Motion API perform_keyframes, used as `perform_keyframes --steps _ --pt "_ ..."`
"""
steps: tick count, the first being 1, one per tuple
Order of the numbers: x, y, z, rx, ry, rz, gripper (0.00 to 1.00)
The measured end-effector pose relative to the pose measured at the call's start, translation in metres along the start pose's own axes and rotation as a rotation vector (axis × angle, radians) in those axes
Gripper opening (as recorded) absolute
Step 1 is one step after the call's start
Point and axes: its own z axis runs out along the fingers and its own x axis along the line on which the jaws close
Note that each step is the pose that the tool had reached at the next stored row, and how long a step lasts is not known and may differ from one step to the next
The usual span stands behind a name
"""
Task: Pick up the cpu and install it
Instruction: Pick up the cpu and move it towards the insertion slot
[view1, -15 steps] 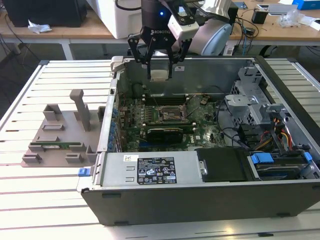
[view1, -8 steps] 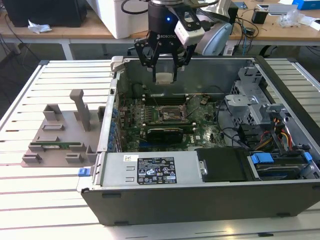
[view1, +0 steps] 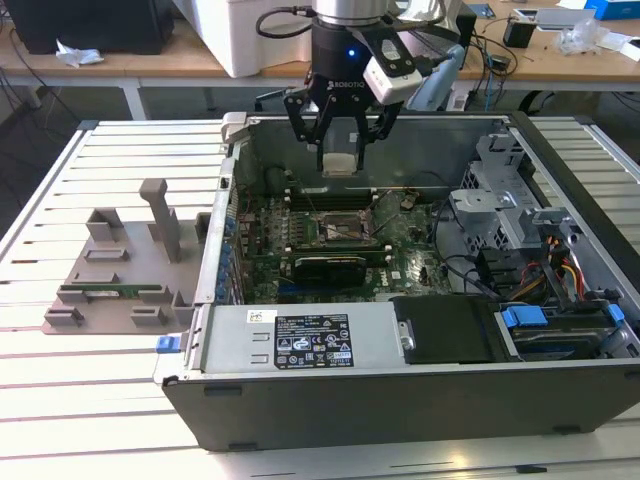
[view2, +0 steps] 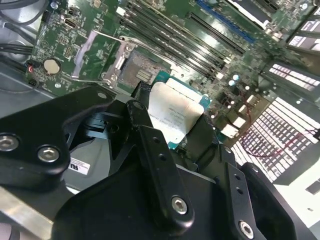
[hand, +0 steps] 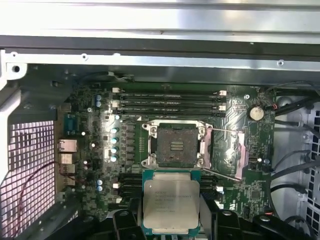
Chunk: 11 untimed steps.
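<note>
Cpu rides end effector; first wrist view shows open socket.

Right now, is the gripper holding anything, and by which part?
Yes. The gripper holds the cpu by two opposite side edges, above the open socket.

Cpu, metal top showing, gripped between the black fingers of the gripper over the green motherboard, just beside the open socket. Memory slots lie on the socket's far side; a coin battery sits nearby.
</note>
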Motion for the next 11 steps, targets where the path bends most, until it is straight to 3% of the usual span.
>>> perform_keyframes --steps 11 --pt "-0.0082 0.0035 0.022 0.0 0.0049 0.0 0.55"
